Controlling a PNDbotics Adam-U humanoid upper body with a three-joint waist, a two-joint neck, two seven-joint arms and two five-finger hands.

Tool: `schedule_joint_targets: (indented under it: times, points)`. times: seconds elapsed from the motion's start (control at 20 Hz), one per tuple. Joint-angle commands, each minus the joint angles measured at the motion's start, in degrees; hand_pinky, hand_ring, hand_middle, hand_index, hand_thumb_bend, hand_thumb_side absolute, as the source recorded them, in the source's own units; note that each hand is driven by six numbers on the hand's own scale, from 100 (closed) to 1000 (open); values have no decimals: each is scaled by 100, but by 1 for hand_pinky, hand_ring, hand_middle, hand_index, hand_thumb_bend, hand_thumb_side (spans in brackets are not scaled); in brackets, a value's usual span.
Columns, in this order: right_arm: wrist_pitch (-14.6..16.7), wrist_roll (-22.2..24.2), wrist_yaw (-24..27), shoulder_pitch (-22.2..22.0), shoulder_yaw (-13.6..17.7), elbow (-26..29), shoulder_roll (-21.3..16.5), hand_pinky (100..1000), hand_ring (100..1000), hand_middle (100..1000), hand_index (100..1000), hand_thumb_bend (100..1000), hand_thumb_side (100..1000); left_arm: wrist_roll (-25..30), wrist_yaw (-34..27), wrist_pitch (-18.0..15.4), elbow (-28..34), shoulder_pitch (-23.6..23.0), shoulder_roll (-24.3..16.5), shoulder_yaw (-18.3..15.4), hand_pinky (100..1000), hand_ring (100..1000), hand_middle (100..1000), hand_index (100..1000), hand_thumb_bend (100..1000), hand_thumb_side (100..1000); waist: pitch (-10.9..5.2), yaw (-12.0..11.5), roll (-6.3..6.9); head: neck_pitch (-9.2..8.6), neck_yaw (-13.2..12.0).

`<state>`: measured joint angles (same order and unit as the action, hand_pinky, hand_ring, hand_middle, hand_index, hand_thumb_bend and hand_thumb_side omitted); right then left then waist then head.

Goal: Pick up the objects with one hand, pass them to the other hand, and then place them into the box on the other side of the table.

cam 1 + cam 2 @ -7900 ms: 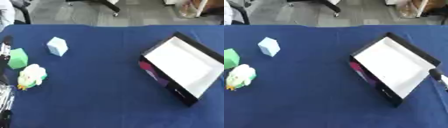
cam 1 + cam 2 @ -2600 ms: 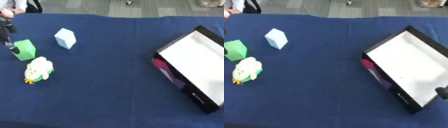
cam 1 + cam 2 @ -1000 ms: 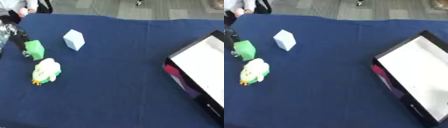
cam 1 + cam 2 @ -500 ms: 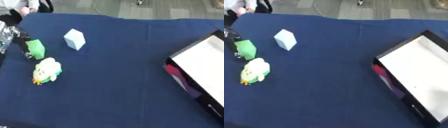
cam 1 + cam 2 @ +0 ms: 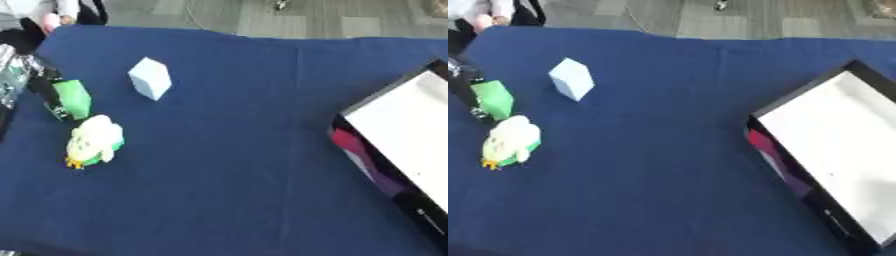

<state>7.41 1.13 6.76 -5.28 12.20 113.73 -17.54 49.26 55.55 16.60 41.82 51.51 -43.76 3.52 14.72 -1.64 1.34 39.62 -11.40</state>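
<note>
1. The worktop (image 5: pixel 227 165) is covered in a dark blue cloth and fills most of the frame. It gives lots of room between the toys and the box, likely so one arm can pass a toy to the other.
2. The box (image 5: pixel 837 150) sits at the right edge, tilted — black walls, white inside, nothing in it.
3. The left robot hand (image 5: pixel 35 82) comes in at the left edge, right against the green block (image 5: pixel 73 98). I think it is about to pick it up, but I cannot tell how its fingers are set.
4. The white and green duck toy (image 5: pixel 92 142) lies just below the block. The pale blue block (image 5: pixel 150 78) stands apart, up and to the right.
5. The left eye view shows more of the robot hand — the right eye view shows more of the box. The right robot hand is in neither.
</note>
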Motion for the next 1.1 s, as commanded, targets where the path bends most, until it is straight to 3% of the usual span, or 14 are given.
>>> schedule_joint_targets:
  times: [0.05,0.3,0.55,1.05,1.1]
  points:
    - [-30,11,-36,-4,-6,86,-40,995,995,996,1000,679,158,11,213,39,59,110,-166,-4,844,813,689,639,525,100,32,-3,-27,-44,-27]
    - [-39,19,-34,-6,-10,86,-30,996,996,996,1000,678,158,-223,523,41,64,108,-154,-30,818,796,658,596,442,100,27,6,-27,-25,-33]
    - [-37,24,-31,-23,-7,86,-36,996,996,996,1000,677,158,-350,314,15,217,151,-167,-73,808,787,634,587,398,100,-5,-1,-27,-2,30]
    - [182,12,120,-74,0,86,-315,995,995,995,1000,664,169,-716,-518,-55,1468,37,-468,100,776,732,588,573,331,100,-149,-4,-19,31,195]
    - [237,13,151,-75,-4,86,-382,994,995,995,1000,668,201,-761,-648,-65,1620,9,-489,117,774,732,585,571,320,100,-165,-4,-22,39,208]
